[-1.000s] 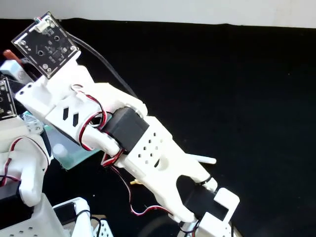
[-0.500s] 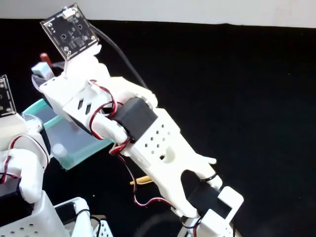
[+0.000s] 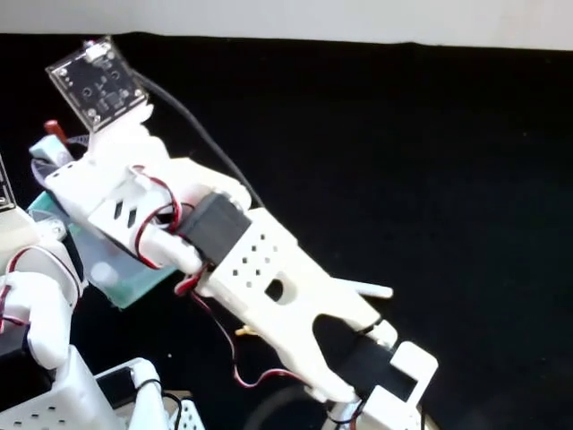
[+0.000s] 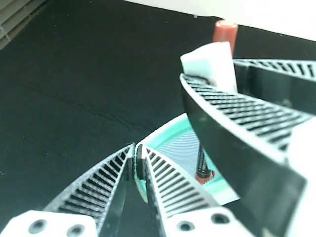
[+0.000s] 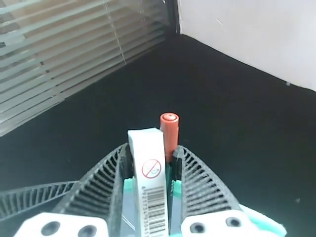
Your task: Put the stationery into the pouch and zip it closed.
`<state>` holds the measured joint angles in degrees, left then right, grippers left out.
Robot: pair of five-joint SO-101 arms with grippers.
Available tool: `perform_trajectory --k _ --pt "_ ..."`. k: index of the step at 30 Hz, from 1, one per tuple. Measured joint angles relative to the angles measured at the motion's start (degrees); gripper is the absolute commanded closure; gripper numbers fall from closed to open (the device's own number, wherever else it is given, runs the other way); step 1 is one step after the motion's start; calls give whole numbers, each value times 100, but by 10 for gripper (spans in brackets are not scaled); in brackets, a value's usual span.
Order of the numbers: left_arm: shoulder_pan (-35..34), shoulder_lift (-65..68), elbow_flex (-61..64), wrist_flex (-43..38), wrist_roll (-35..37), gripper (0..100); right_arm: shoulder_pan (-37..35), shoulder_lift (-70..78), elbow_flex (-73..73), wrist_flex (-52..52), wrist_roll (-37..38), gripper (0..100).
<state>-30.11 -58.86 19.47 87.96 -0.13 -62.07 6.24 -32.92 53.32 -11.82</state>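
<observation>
White eraser [image 5: 148, 187] & red pen [image 5: 169, 129] are clamped side by side in R gripper [image 5: 150, 148], held just above open teal pouch [image 3: 134, 282], which lies at left of high view. L gripper [image 4: 135, 150] is pinched on pouch rim. Black table [image 3: 403, 179] underneath, blinds [image 5: 59, 59] behind.

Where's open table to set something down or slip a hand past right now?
Bare black table runs from the right arm to the back wall and right edge. Crowded at the left: pouch, left arm, and the right gripper holding stationery.
</observation>
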Motion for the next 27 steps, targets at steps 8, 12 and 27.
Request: perform_trajectory --k 8,12,27 --pt "0 0 0 0 0 994 -18 0 334 -255 0 991" --pt "18 0 0 -9 -26 994 0 -62 826 -413 -26 991" --pt "-18 0 -9 -9 0 994 -9 -211 1468 -475 0 796"
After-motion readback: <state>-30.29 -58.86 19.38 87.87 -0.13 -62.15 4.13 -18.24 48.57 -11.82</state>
